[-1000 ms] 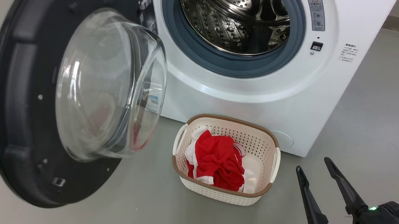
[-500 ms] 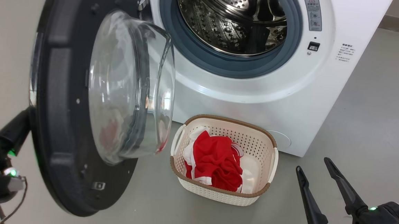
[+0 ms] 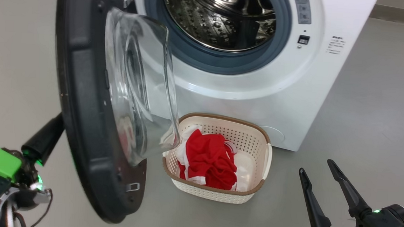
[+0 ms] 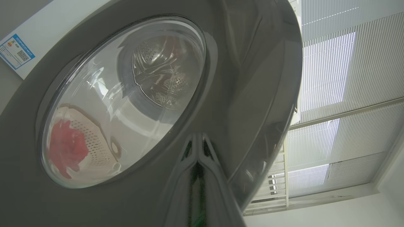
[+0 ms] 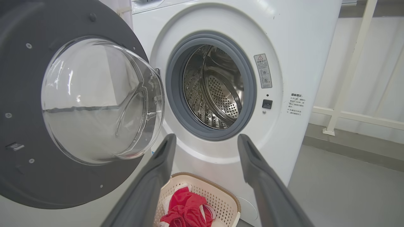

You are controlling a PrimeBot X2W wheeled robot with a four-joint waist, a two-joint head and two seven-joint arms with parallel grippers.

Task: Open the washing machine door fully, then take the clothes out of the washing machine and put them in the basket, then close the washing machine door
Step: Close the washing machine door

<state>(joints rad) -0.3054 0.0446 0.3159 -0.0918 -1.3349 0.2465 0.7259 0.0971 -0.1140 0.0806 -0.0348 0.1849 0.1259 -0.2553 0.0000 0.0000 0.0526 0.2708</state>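
The washing machine (image 3: 260,78) stands at the far side of the grey floor, its round opening uncovered and the steel drum (image 3: 221,20) in sight behind the grey gasket. The washing machine door (image 3: 80,102), hinged on the left of the opening, stands partway open, jutting out toward the near side with its glass bowl facing right. The basket (image 3: 258,182) sits on the floor just in front of the machine, below the opening and right of the door's lower edge. The clothes (image 3: 209,159) lie bundled inside it, red with white trim. The left gripper (image 4: 198,167) is on the door's left, outer side, jaws pressed together with the tips against the glossy black face. The right gripper (image 3: 316,167) hangs at the near right, well apart from the basket, jaws spread and holding nothing.
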